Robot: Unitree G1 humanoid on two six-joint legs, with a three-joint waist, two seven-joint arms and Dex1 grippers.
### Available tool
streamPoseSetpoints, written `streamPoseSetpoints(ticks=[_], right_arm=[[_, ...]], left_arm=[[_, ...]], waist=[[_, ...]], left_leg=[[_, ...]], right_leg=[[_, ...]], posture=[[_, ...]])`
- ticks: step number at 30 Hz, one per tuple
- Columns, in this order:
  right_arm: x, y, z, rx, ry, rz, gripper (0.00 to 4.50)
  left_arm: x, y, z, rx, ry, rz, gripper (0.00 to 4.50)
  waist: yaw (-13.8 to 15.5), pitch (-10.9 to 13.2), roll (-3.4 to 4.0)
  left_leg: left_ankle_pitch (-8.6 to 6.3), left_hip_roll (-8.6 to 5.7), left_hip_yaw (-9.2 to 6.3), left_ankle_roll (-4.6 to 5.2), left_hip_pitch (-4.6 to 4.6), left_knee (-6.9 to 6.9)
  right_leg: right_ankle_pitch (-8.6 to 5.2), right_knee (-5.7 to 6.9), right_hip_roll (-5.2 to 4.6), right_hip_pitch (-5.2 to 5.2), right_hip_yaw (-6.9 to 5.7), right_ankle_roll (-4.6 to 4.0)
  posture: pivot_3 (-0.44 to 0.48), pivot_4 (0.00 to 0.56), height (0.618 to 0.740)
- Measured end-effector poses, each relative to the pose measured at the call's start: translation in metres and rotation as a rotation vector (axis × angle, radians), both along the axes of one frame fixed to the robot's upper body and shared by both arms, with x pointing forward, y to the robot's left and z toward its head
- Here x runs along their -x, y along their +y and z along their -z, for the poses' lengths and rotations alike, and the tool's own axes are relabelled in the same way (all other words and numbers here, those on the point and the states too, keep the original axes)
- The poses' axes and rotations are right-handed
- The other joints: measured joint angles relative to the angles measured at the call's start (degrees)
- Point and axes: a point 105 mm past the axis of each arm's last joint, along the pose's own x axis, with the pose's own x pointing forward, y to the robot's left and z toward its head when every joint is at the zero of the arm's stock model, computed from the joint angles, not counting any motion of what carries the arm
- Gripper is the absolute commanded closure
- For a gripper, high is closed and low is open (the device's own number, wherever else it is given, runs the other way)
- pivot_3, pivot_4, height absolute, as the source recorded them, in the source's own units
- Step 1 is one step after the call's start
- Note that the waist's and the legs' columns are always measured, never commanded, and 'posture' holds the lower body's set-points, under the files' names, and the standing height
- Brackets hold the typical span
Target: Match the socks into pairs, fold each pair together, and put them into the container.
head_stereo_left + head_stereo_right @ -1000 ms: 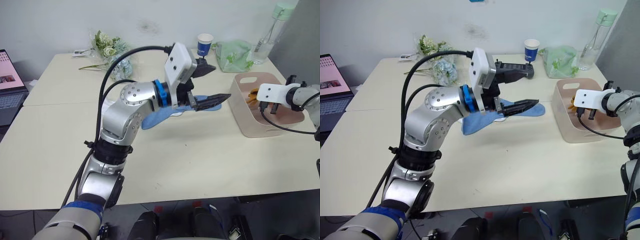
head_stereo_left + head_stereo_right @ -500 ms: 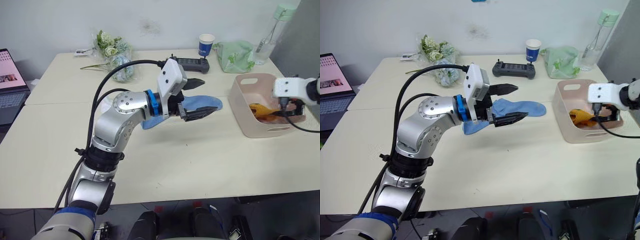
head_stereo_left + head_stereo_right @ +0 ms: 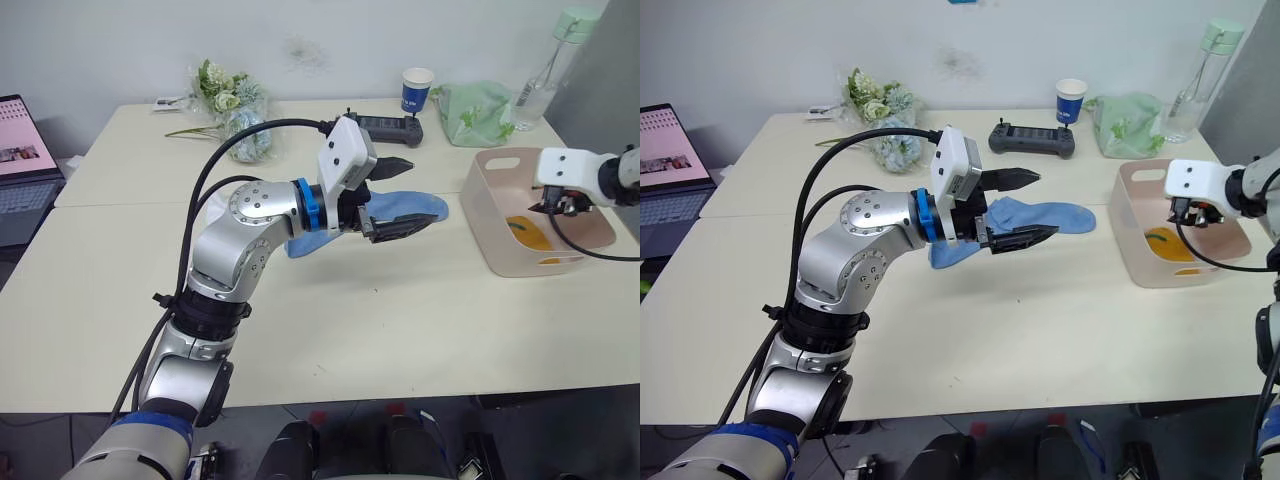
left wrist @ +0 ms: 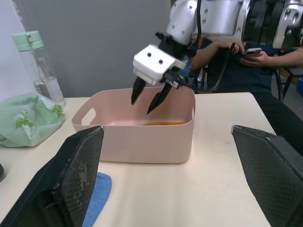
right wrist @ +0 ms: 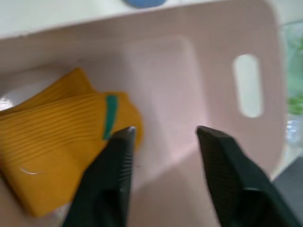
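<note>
The container (image 3: 497,235) is a pale pink rectangular tub with rounded corners and a cut-out handle slot in its end wall, standing on the cream table (image 3: 400,330). Inside it lies a folded mustard-yellow pair (image 5: 57,156) of ribbed knit socks with a small teal mark near the cuff; from the head views only a patch of that yellow shows on the tub floor, while the right wrist view shows the ribbing, the fold and the teal mark plainly, with the handle slot on the far wall. The right gripper (image 3: 562,207) hangs over the container's open top with its two black fingers spread apart and nothing between them; the left wrist view shows it from the side, fingertips pointing down into the tub just above the rim. That same view also takes in a seated person (image 4: 236,61) behind the container, holding a phone. The left gripper (image 3: 1018,208) hovers beside the container, over the table, its jaws parted and empty. Just under and behind it, a light blue sock (image 3: 1045,214) lies flat on the table, near the container's long wall. Beyond the container stand a pale green cloth bag (image 3: 472,112), a paper cup (image 3: 415,88) and a clear bottle (image 3: 548,58), with a black controller (image 3: 1032,138) next to the cup.
</note>
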Motion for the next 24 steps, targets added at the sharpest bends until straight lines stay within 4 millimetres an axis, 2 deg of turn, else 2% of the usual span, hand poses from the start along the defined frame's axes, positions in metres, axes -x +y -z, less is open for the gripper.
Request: streamPoseSetpoints(ticks=[2, 3, 7, 14, 16, 18, 22, 24], right_arm=[[-0.003, 0.003, 0.016, 0.003, 0.022, 0.004, 4.33], [-0.003, 0.004, 0.024, 0.002, 0.04, 0.007, 4.45], [-0.001, 0.0, 0.046, 0.029, 0.089, 0.026, 4.45], [-0.003, -0.005, 0.046, 0.035, 0.062, 0.053, 4.45], [-0.006, -0.003, 0.034, 0.026, 0.034, 0.051, 4.45], [-0.009, -0.003, 0.015, -0.007, -0.015, 0.058, 4.45], [-0.016, 0.008, -0.059, -0.174, -0.216, 0.049, 4.45], [-0.018, 0.026, -0.084, -0.276, -0.294, -0.01, 4.08]], left_arm=[[0.0, 0.0, 0.0, 0.001, 0.0, 0.001, 0.0], [0.0, 0.0, 0.0, 0.0, -0.001, 0.0, 0.0], [0.0, 0.0, 0.001, -0.001, 0.0, -0.002, 0.0], [0.002, -0.001, -0.001, -0.003, -0.011, -0.001, 0.0], [0.003, 0.0, 0.0, -0.004, -0.012, -0.003, 0.0], [0.003, 0.002, 0.002, -0.009, -0.006, -0.012, 0.0], [-0.005, 0.025, 0.018, -0.039, 0.042, -0.1, 0.0], [-0.01, 0.041, 0.022, -0.05, 0.05, -0.162, 0.0]], waist=[[-0.1, 0.0, 0.0], [-0.2, 0.0, 0.0], [-0.4, 0.0, 0.01], [-0.5, 0.0, 0.01], [-0.5, 0.0, 0.01], [-0.5, 0.0, 0.02], [-0.9, 0.0, 0.08], [-0.9, 0.0, 0.07]], left_leg=[[0.0, 0.01, 0.0, 0.0, 0.01, 0.0], [0.0, 0.0, 0.01, 0.0, 0.0, 0.0], [0.0, 0.0, 0.0, 0.0, -0.01, 0.02], [0.0, 0.0, 0.0, 0.0, 0.0, 0.04], [0.0, 0.0, 0.0, 0.0, 0.0, 0.03], [0.0, 0.0, 0.0, 0.0, 0.0, 0.02], [0.0, 0.06, -0.03, 0.0, 0.06, -0.08], [0.0, 0.09, -0.13, 0.0, 0.09, -0.07]], right_leg=[[0.0, 0.02, 0.0, 0.0, -0.01, 0.0], [0.0, 0.02, 0.0, 0.0, 0.0, 0.0], [0.0, 0.02, 0.0, 0.0, -0.01, 0.0], [0.0, 0.03, 0.0, 0.0, -0.01, 0.0], [0.0, 0.03, 0.0, 0.0, -0.01, 0.0], [0.0, 0.03, 0.0, -0.01, 0.0, 0.0], [0.0, 0.06, 0.05, -0.06, 0.08, 0.0], [0.01, 0.05, 0.07, -0.03, 0.06, -0.01]], posture=[[0.0, 0.15, 0.74], [0.0, 0.15, 0.74], [0.0, 0.15, 0.74], [0.0, 0.15, 0.74], [0.0, 0.15, 0.74], [0.0, 0.15, 0.74], [0.0, 0.15, 0.74], [0.0, 0.15, 0.74]])
